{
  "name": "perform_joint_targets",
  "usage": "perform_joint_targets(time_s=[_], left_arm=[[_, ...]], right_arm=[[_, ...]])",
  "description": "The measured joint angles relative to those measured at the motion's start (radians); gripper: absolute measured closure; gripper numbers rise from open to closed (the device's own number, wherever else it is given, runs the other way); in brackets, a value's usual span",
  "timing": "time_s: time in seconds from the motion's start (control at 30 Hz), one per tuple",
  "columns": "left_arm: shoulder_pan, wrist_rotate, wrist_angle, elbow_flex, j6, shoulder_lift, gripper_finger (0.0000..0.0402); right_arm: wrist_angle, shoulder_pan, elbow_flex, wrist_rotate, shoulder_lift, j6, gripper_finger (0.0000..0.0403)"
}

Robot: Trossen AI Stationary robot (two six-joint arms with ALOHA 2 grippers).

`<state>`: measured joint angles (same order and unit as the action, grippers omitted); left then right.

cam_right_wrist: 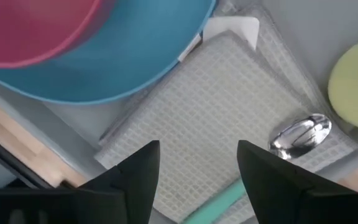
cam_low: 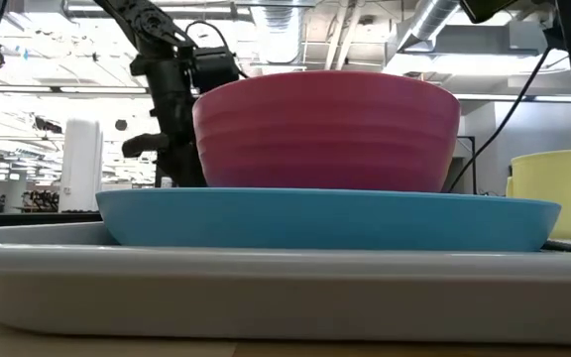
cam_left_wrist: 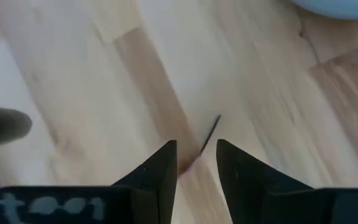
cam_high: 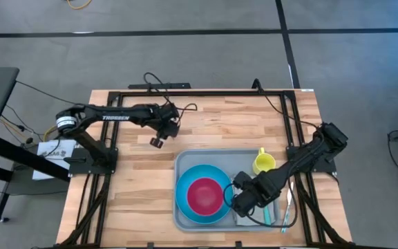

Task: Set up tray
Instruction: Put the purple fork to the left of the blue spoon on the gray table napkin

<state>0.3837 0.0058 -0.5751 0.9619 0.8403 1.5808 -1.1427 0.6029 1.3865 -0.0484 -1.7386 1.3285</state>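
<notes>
The large flat grey plastic tray (cam_high: 182, 164) with rounded corners and a low rim lies on the pale wooden worktop (cam_high: 130, 187), toward five o'clock of its middle in the high view. Inside the tray, at its nine o'clock half, sits a round blue plate (cam_high: 185, 200), and a dark pink ribbed bowl (cam_high: 204, 195) stands on the plate; from above the bowl looks empty. The low view shows the same stack: tray rim (cam_low: 266, 288) lowest, plate (cam_low: 325, 218) on it, bowl (cam_low: 325, 129) on top.

At the tray's three o'clock side lies a folded grey waffle-weave cloth napkin (cam_right_wrist: 229, 106), its edge tucked just under the plate's rim. A shiny metal spoon bowl (cam_right_wrist: 300, 134) rests on the napkin, with a teal handle (cam_right_wrist: 219, 202) running off beside it. A yellow mug (cam_high: 263, 163) stands at the tray's one o'clock corner.

The right hand (cam_high: 240, 200) hovers over the napkin, just at three o'clock of the plate, its fingers (cam_right_wrist: 135, 174) half open and holding nothing.

The left hand (cam_high: 159, 140) hangs over bare worktop at eleven o'clock of the tray, apart from it; its fingers (cam_left_wrist: 160, 174) stand narrowly apart with nothing between them.
</notes>
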Motion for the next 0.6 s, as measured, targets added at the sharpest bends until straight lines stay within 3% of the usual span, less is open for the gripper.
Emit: perform_joint_targets(time_s=[0.6], left_arm=[[-0.038, -0.085, 0.044, 0.010, 0.044, 0.177, 0.0303]], right_arm=[[0.000, 0.000, 0.000, -0.053, 0.000, -0.002, 0.0196]])
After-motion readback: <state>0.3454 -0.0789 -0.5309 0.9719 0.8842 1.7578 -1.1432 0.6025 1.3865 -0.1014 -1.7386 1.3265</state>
